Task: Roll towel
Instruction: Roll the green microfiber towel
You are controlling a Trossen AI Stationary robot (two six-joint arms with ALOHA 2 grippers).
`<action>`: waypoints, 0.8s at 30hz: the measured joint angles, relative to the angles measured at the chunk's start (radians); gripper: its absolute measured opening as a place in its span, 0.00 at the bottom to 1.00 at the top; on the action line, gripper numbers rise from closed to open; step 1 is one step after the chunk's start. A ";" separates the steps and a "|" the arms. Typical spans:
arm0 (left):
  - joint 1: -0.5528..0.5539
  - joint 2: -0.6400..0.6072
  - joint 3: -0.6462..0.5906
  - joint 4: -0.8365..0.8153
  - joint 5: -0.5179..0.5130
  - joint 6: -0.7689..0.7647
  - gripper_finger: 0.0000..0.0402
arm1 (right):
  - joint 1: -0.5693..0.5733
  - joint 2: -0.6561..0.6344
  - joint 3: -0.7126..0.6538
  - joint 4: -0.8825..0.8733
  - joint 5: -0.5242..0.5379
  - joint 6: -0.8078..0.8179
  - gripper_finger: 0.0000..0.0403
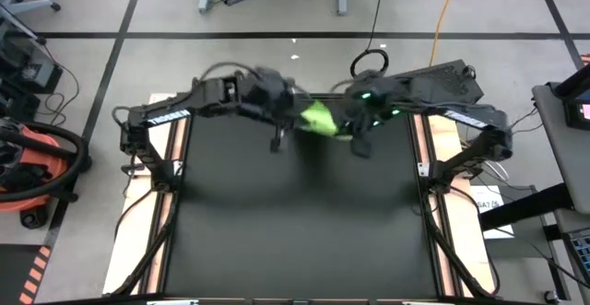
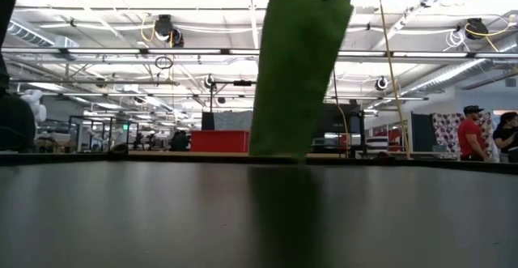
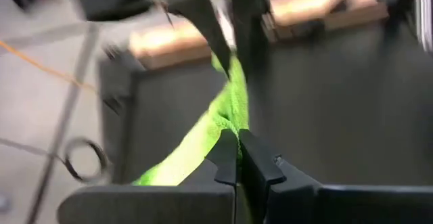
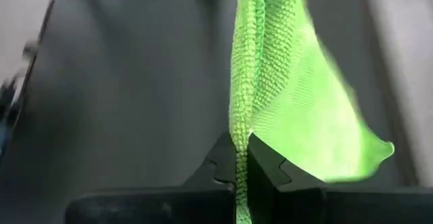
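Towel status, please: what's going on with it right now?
Left gripper and right gripper both shut on towel. Towel hanging above mat, unrolled. Nothing in the way.

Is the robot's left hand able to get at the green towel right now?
Yes, it looks so: the left hand is shut on the towel, which hangs above the table mat, and the right hand pinches it too.

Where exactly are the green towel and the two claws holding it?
towel (image 2: 298, 74), low view: middle of the hanging cloth.
left gripper (image 3: 237, 158), left wrist view: between its fingertips, pinched on the cloth.
right gripper (image 4: 241, 158), right wrist view: between its fingertips, pinched on the cloth's edge.
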 joint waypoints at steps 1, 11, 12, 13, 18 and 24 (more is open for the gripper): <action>-0.016 0.003 -0.033 -0.001 -0.006 -0.011 0.01 | 0.012 0.022 -0.017 -0.015 -0.007 -0.006 0.00; -0.155 0.006 -0.324 0.049 -0.007 -0.156 0.01 | 0.132 0.099 -0.229 0.099 -0.132 0.026 0.00; -0.166 0.006 -0.337 0.057 0.000 -0.161 0.01 | 0.146 0.099 -0.249 0.119 -0.135 0.036 0.00; -0.176 0.006 -0.351 0.071 0.005 -0.166 0.01 | 0.161 0.099 -0.271 0.137 -0.136 0.043 0.00; -0.218 0.007 -0.404 0.126 0.036 -0.184 0.03 | 0.224 0.103 -0.374 0.246 -0.186 0.099 0.00; -0.224 0.007 -0.456 0.166 0.114 -0.235 0.05 | 0.258 0.103 -0.434 0.325 -0.234 0.155 0.00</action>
